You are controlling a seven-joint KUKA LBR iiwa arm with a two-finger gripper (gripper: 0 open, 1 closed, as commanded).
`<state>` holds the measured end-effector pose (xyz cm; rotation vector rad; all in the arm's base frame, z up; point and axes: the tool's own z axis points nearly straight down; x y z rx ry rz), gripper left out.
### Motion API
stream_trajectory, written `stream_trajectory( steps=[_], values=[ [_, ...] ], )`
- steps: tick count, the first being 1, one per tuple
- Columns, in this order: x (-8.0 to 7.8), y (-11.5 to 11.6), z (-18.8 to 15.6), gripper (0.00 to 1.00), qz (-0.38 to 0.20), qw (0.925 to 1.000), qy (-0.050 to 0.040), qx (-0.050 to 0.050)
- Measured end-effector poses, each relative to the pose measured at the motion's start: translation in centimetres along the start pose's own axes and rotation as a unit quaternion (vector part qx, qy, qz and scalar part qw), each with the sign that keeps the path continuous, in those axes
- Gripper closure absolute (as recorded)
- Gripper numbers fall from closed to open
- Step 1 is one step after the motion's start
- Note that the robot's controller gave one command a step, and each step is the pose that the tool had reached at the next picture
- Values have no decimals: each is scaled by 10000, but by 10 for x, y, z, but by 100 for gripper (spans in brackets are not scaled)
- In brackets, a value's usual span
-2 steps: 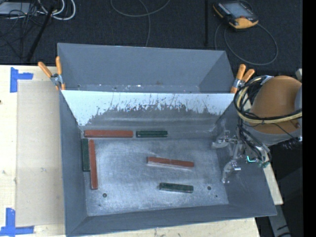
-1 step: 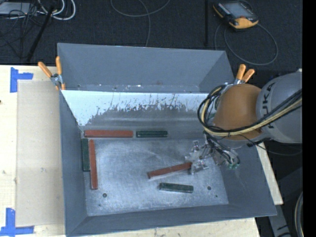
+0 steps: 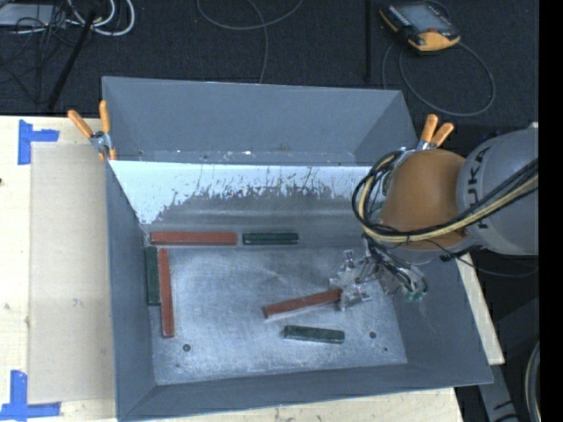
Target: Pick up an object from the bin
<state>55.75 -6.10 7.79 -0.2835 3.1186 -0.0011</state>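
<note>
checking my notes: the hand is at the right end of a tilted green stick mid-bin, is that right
Not quite. The tilted stick with the hand at its right end is red-brown, not green; the rest holds. The camera view shows it. A green stick lies apart, just in front of it.

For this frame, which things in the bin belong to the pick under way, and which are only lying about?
In the job:
- end effector
- tilted red bar, mid-bin, its right end at the end effector

Lying about:
- back red bar
- back green bar
- left green bar
- left red bar
- front green bar
</note>
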Motion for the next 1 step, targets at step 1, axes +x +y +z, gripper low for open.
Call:
stream_trajectory(
  steps=[1],
  values=[
    [-8,11,-148,100,-21,10000,34,-5]
  ],
)
